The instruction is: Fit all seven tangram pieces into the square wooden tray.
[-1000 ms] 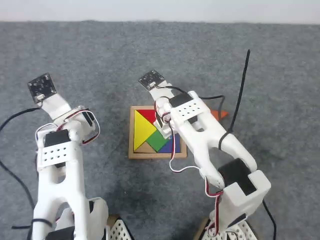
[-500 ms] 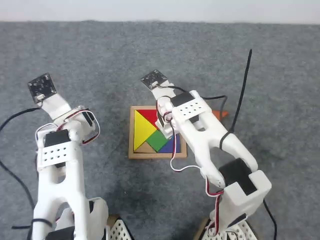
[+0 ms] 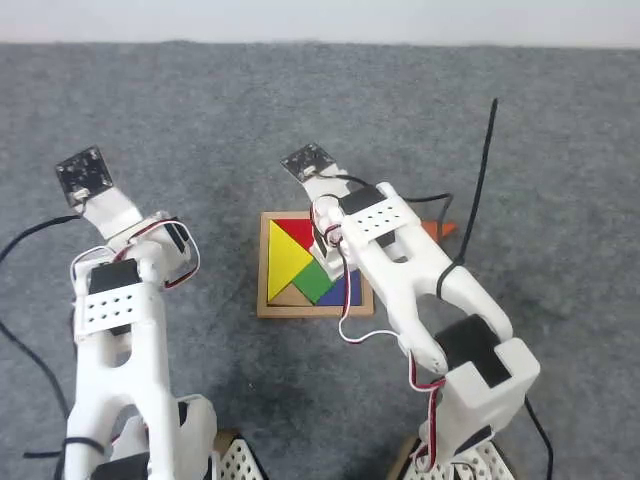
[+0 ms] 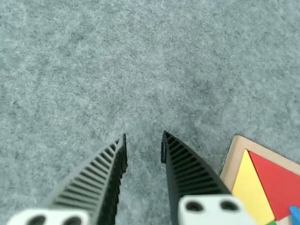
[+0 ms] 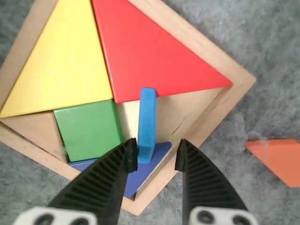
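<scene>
Over the square wooden tray (image 5: 187, 112), the right end effector (image 5: 157, 141) holds its jaws apart, with a light blue piece (image 5: 146, 122) standing on edge between them in the gap beside the green square (image 5: 86, 129). Seating this piece looks to be the step in hand, and it needs tipping flat next. An orange piece (image 5: 276, 159) waits on the carpet (image 4: 140, 56), while the left end effector (image 4: 144, 135) hangs, jaws apart, near a tray corner; no writing is legible.

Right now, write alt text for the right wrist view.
The right gripper, jaws open, hangs over a light blue piece standing on edge in the wooden tray. A yellow triangle, red triangle and green square lie flat in it; an orange piece lies outside on carpet.
</scene>
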{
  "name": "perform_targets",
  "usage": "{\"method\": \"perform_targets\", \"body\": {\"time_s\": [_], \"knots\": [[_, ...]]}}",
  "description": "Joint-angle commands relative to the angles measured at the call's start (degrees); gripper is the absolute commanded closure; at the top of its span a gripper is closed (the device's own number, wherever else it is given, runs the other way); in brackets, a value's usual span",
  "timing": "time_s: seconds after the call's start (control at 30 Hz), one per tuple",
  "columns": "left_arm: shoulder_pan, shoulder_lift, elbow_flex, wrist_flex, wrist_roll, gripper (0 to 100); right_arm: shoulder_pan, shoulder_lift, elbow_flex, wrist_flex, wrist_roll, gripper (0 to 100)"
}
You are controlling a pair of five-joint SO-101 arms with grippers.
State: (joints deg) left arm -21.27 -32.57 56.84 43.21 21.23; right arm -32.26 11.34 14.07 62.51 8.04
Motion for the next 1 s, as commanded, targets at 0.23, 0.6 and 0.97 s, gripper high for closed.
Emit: {"method": "perform_targets", "body": {"time_s": [0.23, 0.6, 0.97], "knots": [[0.4, -2.3, -0.8, -1.7, 0.5, 87, -5.7, -2.2, -1.1, -0.1, 0.6, 85.4], [0.4, -2.3, -0.8, -1.7, 0.5, 87, -6.7, -2.3, -1.0, 0.0, 4.0, 85.4], [0.4, -2.3, -0.8, -1.7, 0.5, 87, -7.7, -2.5, -2.9, 2.0, 19.4, 85.4]]}}
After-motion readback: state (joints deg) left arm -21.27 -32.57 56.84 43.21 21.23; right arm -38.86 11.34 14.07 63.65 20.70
